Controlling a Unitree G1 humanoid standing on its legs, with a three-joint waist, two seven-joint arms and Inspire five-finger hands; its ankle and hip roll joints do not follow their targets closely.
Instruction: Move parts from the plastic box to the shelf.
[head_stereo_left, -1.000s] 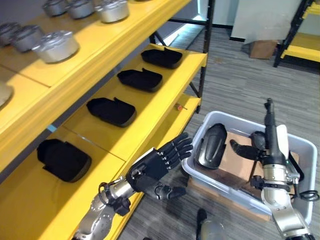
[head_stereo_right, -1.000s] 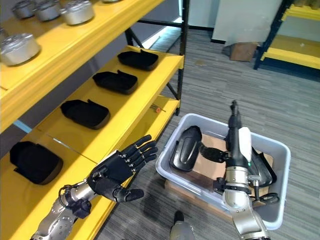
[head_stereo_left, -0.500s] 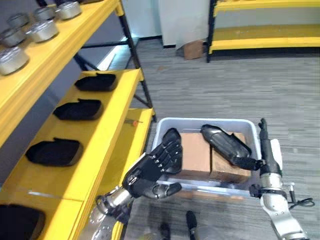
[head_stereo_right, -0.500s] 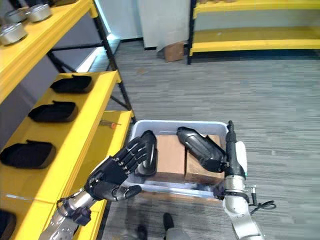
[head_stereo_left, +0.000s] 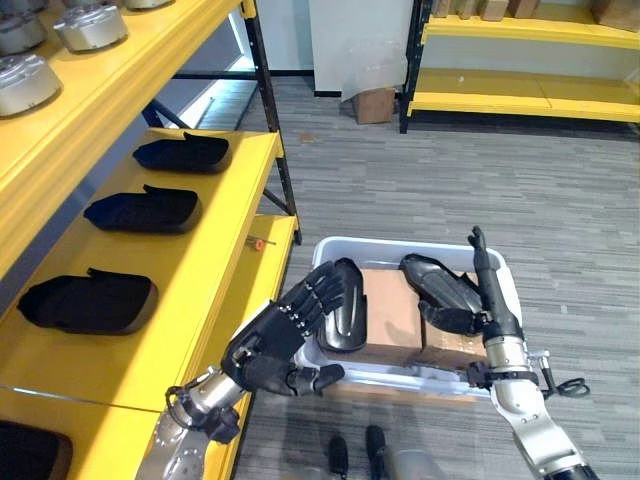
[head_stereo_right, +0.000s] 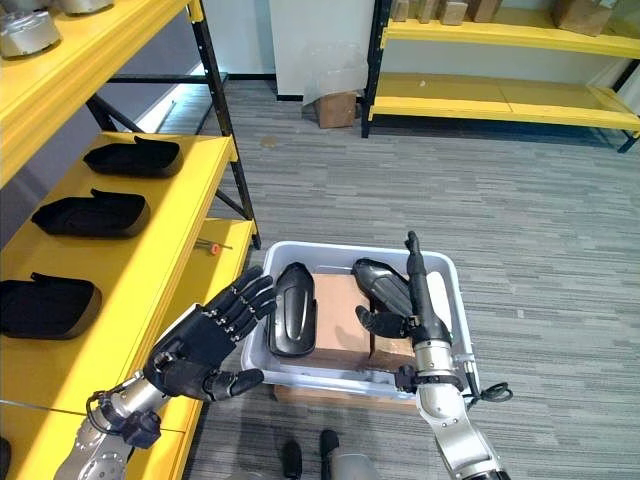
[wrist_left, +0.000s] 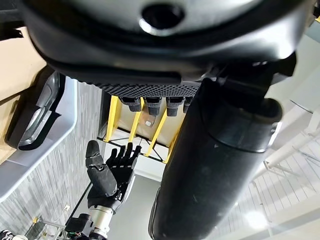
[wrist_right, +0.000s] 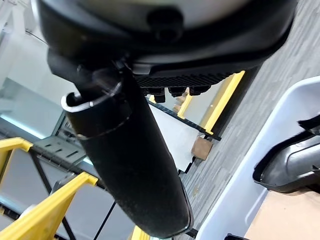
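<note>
Here, flat hands (head_stereo_left: 285, 335) (both) beside box (head_stereo_left: 415, 378)

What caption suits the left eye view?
Both open robot hands, left and right, flank a plastic box holding two black parts.

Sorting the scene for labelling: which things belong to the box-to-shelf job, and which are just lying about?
Job:
plastic box
black parts in box
yellow shelf
black parts on shelf
left hand
right hand

Lying about:
metal parts, upper shelf
cardboard box
far shelf
</note>
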